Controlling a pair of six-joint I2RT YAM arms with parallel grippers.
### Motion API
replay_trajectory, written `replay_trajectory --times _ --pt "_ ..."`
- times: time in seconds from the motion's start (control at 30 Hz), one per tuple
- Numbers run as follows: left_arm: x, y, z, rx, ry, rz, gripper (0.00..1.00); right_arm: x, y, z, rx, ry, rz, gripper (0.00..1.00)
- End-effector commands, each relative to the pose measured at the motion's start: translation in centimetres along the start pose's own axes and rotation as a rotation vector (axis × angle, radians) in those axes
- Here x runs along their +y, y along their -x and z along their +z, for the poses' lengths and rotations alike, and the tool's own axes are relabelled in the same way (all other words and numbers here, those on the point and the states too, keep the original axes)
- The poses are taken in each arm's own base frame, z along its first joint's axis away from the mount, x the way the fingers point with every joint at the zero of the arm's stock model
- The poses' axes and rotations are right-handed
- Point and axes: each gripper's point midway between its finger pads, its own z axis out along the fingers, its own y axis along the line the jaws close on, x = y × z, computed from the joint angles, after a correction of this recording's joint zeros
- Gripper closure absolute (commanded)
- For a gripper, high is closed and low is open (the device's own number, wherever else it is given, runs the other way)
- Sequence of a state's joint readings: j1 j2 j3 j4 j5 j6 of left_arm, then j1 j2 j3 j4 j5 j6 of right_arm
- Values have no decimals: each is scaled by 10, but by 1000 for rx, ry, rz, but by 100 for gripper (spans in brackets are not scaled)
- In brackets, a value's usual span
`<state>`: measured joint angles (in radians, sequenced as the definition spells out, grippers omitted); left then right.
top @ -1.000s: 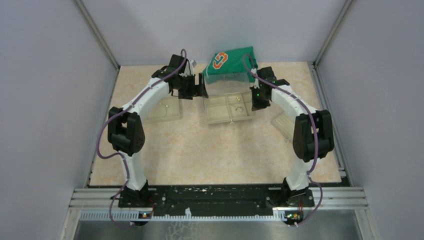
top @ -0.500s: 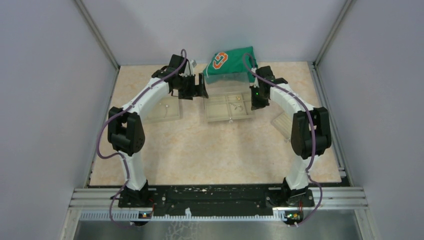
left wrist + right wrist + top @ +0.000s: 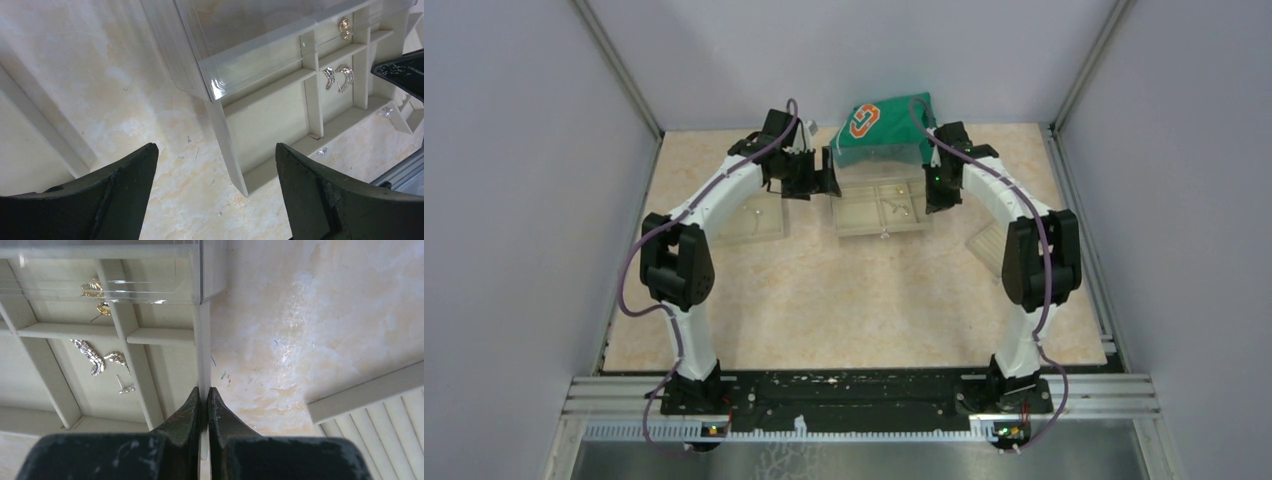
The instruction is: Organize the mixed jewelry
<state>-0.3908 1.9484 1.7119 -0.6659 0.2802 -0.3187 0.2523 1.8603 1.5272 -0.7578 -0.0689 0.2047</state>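
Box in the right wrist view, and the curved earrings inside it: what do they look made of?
Box: opaque cream plastic, matte, with moulded dividers. Its lid looks like clear glossy plastic, since it shows glare streaks. Curved earrings: probably silvery metal; the faceted sparkle suggests small stones, real or not I cannot tell.

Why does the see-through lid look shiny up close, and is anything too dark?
Left wrist view: a bright glint sits on the jewelry box's clear lid; left fingers are dark silhouettes. Right wrist view: pale reflections streak the lid over gold earrings. Top external view: soft, even light.
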Motion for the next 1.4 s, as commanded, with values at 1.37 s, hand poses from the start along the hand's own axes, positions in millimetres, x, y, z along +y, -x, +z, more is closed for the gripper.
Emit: replay_trajectory --times 1.37 --pt "-7 21 28 -42 -45 -23 7 14 47 -9 -47 28 68 100"
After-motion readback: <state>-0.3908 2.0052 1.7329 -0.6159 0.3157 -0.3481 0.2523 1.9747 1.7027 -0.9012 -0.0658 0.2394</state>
